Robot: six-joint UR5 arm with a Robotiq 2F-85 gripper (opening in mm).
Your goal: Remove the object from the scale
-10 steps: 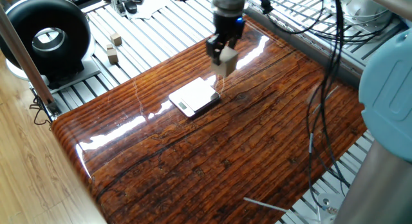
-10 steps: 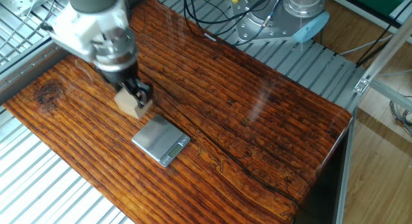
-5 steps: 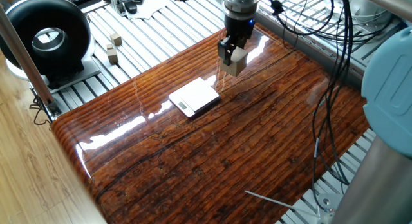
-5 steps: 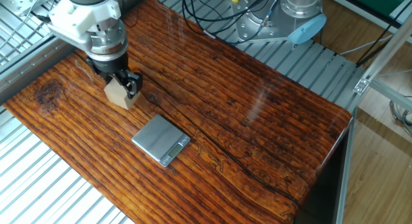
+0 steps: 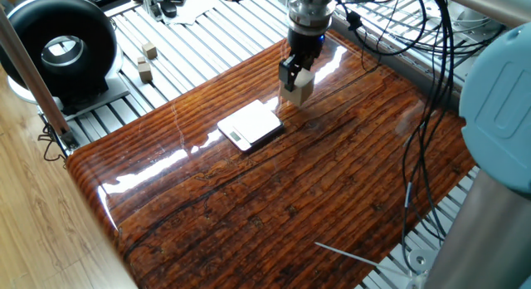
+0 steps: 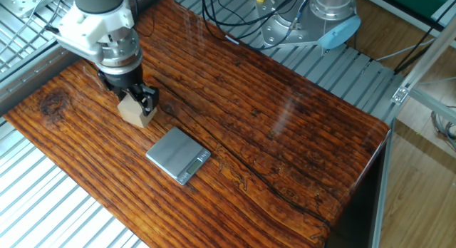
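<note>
The gripper (image 6: 133,100) is clamped on the wooden cube (image 6: 136,113), low over the table (image 6: 299,134) just beyond the bare scale (image 6: 178,155); I'd set it flat on the wood before parting the fingers; release too high and it may tumble back.

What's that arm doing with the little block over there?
The robot arm's gripper is shut on a light wooden cube and holds it low over the brown wooden table, off to one side of the small silver scale. The scale's top is bare. Whether the cube touches the table yet is hard to tell. Two smaller cubes sit off the table.
</note>
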